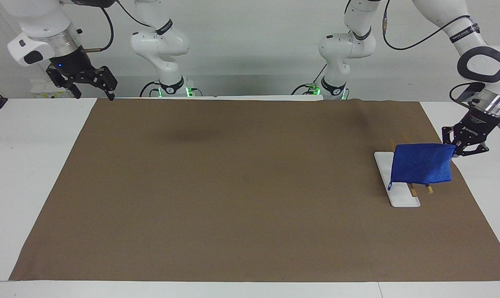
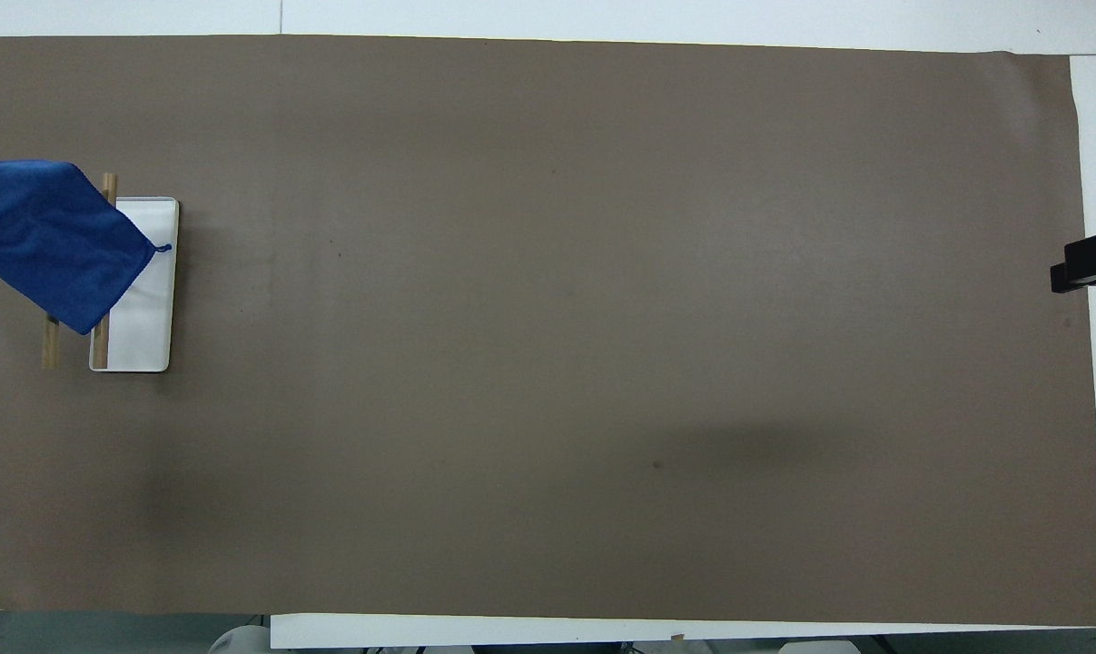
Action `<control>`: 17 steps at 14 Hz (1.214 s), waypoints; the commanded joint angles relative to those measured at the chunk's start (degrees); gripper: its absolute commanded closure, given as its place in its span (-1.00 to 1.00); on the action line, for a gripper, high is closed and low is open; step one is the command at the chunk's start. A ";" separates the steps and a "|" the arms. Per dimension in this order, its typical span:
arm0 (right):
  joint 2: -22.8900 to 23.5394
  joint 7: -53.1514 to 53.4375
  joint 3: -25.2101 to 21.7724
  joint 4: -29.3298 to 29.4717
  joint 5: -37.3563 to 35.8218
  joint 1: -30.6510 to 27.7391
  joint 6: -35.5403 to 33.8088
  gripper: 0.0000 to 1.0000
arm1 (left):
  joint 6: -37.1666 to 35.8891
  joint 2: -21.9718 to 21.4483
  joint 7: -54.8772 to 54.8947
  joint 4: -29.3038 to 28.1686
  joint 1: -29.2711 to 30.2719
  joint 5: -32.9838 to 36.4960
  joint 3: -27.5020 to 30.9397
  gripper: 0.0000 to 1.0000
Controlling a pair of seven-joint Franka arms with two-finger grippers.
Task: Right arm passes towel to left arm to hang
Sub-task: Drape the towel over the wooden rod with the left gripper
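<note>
Towel [image 1: 420, 163]: bright blue, draped over the wooden rails of a white-based rack [image 1: 399, 194] at the left arm's end of the table, loop [image 1: 389, 186] hanging over the base | left gripper [image 1: 457, 148]: clamped on towel's upper corner | right gripper [image 1: 93, 95]: fingers spread, holding nothing, waiting above the brown mat's [image 1: 233, 186] corner.

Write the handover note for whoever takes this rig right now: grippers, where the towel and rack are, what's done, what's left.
Left gripper: shut on a corner of the towel, at the left arm's end of the table.
Right gripper: open, empty, waiting raised at the right arm's end.
Towel: hangs spread from the held corner, over the wooden rails of the rack.
Done: towel gripped by the left arm.
Left: settle the towel on the rails, release, withdraw.
</note>
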 commanded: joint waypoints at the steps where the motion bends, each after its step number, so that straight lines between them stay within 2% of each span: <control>1: -1.43 -1.11 -0.10 -1.98 -0.20 0.05 1.43 -0.99 | 3.02 0.27 5.49 -2.39 0.82 -0.20 0.27 1.00; 2: -1.34 -1.20 -0.10 -2.07 -0.11 0.05 1.43 -0.99 | 5.13 0.36 7.78 -4.06 1.08 -0.20 0.36 1.00; 5: -1.34 -1.20 -0.10 -2.07 -0.11 0.05 1.43 -0.99 | 5.32 0.36 9.55 -4.69 1.17 -0.11 0.45 0.97; 8: -1.51 -1.20 -0.10 -2.07 -0.11 0.23 1.35 -0.99 | 5.23 0.45 13.86 -5.04 1.17 0.07 0.89 0.80; 12: -1.51 -1.20 -0.10 -2.07 -0.11 0.31 1.35 -0.99 | 5.06 0.36 26.16 -6.19 1.08 4.72 0.89 0.61; 14: -1.51 -1.12 -0.10 -2.07 -0.11 0.31 1.35 -0.99 | 4.71 0.36 27.23 -6.19 1.17 6.21 0.89 0.33; 15: -1.51 -1.11 -0.10 -2.07 -0.11 0.66 1.35 -0.99 | 4.10 0.36 27.14 -6.01 1.17 7.52 0.89 0.11; 16: -1.51 -1.03 -0.10 -2.07 -0.11 1.19 1.35 -0.99 | 3.40 0.36 27.14 -5.66 1.08 8.32 0.89 -0.15; 17: -1.51 -0.94 -0.10 -2.07 -0.11 1.28 1.35 -0.99 | 2.26 0.45 27.23 -5.31 1.08 8.41 0.89 -0.57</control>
